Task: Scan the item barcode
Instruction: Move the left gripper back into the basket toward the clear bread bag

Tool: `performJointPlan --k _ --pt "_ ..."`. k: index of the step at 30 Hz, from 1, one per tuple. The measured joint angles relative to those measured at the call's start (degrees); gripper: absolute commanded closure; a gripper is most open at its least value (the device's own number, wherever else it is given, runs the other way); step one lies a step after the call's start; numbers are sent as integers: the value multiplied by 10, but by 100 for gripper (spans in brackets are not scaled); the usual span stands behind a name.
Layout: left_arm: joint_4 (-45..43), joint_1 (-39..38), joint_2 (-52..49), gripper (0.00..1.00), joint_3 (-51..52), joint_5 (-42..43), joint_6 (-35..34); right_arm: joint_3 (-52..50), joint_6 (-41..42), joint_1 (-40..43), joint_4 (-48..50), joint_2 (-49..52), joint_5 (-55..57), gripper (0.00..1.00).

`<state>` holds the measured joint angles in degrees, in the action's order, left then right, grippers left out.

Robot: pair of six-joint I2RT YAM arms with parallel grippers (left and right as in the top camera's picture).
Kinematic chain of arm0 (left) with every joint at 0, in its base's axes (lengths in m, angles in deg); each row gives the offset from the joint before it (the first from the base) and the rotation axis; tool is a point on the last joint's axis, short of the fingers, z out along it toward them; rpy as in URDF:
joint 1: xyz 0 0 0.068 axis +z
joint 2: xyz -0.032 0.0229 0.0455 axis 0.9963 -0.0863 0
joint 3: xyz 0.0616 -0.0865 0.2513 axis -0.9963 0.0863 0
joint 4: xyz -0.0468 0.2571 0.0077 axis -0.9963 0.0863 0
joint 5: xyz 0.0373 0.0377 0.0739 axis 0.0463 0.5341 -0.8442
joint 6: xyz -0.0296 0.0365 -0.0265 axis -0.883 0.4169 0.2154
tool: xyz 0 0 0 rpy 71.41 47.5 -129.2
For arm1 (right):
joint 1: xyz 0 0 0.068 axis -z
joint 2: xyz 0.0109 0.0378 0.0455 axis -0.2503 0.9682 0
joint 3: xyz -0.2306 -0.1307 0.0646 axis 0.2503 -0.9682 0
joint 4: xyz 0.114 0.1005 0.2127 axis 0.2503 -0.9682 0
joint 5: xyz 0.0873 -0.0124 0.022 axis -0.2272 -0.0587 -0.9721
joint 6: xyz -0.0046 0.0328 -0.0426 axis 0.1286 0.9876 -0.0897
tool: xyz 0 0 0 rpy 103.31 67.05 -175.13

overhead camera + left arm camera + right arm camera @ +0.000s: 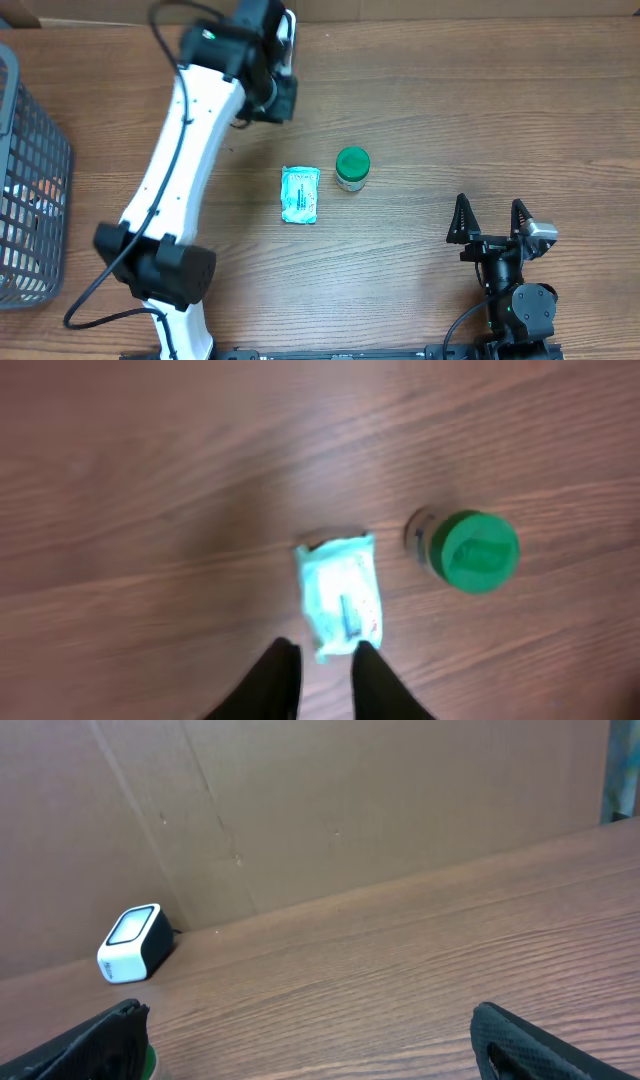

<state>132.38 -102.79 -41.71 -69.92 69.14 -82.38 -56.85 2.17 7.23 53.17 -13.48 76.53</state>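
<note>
Grippers: I read my left gripper (325,650) as slightly parted and empty, right gripper (490,215) spread wide, empty | teal packet (340,598) lay flat on table (150,480) just ahead of left fingertips | green-lidded jar (470,550) near it (not touching) | white scanner (133,942) sat against cardboard wall (350,810)

Overhead faces down; blurred left wrist probably shares packet (300,194).

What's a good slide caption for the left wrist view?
Left gripper hovers above a light-blue packet beside a green-lidded jar on the wooden table.
</note>
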Motion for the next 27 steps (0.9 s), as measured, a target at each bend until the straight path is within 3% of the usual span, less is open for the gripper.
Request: performJointPlan --k 5,9,20,27 --pt "81 69 2 44 -174 -40 -17 0 0 0 0 0 0 0" --pt "83 195 13 35 -228 -46 -46 0 0 0 0 0 0 0" --pt "85 560 16 30 -230 -12 -108 0 0 0 1 0 0 0" --pt "85 695 20 33 -201 -32 -111 0 0 0 0 0 0 0"
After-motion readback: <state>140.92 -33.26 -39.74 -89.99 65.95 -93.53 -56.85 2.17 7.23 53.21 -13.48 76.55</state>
